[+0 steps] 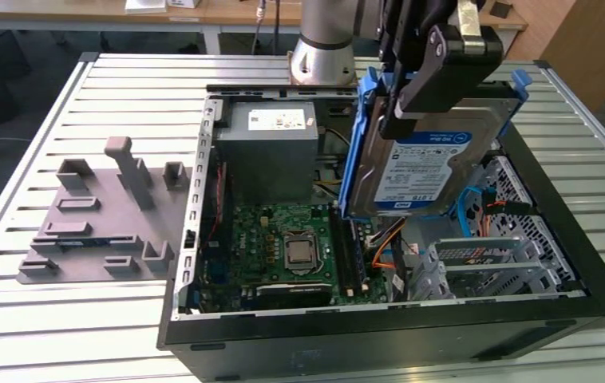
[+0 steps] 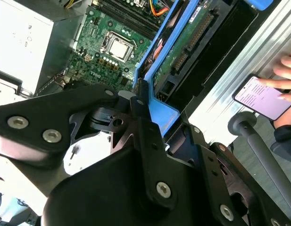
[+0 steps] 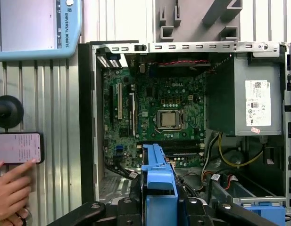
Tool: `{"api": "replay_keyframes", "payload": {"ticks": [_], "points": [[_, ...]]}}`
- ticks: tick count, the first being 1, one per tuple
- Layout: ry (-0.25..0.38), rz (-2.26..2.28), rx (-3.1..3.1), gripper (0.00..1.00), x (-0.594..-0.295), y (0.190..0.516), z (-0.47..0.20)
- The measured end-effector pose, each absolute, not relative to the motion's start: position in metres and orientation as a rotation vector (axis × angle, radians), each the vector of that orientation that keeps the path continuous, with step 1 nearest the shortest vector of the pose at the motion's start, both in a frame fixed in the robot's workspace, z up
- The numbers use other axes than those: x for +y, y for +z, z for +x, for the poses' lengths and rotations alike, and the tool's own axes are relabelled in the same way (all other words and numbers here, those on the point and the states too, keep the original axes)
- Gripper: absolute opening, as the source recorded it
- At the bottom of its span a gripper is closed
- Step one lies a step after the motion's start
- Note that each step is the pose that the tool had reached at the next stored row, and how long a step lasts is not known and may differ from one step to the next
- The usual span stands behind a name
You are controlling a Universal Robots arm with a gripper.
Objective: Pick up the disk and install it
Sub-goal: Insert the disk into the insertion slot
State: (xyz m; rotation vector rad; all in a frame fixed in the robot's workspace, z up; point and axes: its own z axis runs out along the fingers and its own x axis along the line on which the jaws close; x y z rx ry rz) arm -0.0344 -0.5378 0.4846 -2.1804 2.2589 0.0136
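Aloft — blue-and-white-labelled disk [image 1: 430, 171] in gripper [image 1: 417, 102]

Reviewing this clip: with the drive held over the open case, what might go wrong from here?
1. The gripper holds the disk tilted by its upper end; a slip might drop it onto the motherboard.
2. Orange cables lie loose beside the drive cage and might snag or get pinched.
3. A person's hand with a phone is close to the case, possibly within the arm's sweep.

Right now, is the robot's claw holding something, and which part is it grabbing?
Yes: the gripper holds the flat silver metal disk with blue plastic side rails, clamped at its upper blue-railed end.
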Motion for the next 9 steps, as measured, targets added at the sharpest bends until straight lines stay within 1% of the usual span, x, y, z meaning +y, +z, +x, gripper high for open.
{"api": "replay_keyframes", "payload": {"ticks": [9], "points": [[0.014,-2.181,2.259,0.36,-0.5389,0.4840,-0.0322]]}}
